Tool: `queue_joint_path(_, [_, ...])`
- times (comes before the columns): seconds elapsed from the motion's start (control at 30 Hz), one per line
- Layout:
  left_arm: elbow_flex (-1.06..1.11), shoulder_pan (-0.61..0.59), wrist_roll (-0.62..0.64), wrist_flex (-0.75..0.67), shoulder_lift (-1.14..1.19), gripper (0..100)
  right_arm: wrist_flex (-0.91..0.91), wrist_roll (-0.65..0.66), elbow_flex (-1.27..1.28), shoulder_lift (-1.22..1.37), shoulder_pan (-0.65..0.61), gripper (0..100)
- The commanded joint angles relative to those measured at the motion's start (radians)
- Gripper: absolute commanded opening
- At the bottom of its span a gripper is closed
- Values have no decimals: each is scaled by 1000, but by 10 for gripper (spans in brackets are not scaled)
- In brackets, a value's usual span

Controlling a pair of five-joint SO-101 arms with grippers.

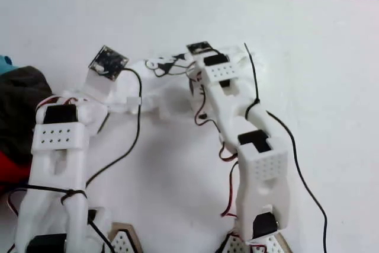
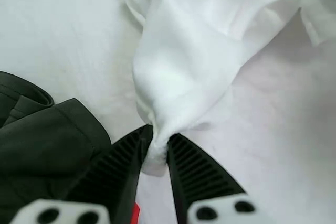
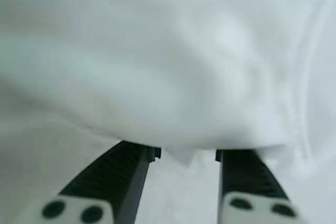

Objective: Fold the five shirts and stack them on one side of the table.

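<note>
A fold of the white shirt (image 2: 199, 51) is pinched tight in the left gripper (image 2: 157, 140); a dark shirt (image 2: 47, 140) is heaped just beside it. The right gripper (image 3: 185, 156) is parted, its tips overlapped by white cloth.

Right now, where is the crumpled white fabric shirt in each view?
High view: crumpled white fabric shirt, centre of white table.
Left wrist view: shirt, fold pinched in left hand.
Right wrist view: shirt, just beyond open right hand.
Shared landmark: dark crumpled fabric heap, high and left wrist views.
</note>
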Motion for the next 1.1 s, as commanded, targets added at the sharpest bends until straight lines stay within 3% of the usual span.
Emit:
queue_joint_path(0.0, [-13, -3, -9, -17, -9, 25, 13, -6, -60, 21, -4, 180])
queue_joint_path(0.2, [-13, -3, -9, -17, -9, 25, 18, -5, -63, 110, -5, 158])
queue_joint_path(0.33, [-13, -3, -9, -17, -9, 25, 16, 3, -64, 108, -31, 10])
queue_joint_path(0.67, [-16, -5, -9, -15, -9, 25, 91, 6, -11, -154, -31, 22])
queue_joint_path(0.97, [-19, -5, -9, -15, -9, 25, 110, 256, 103, -530, 44, 21])
queue_joint_path(1.07, [-21, -5, -9, -15, -11, 25, 104, 282, 112, -616, 108, 21])
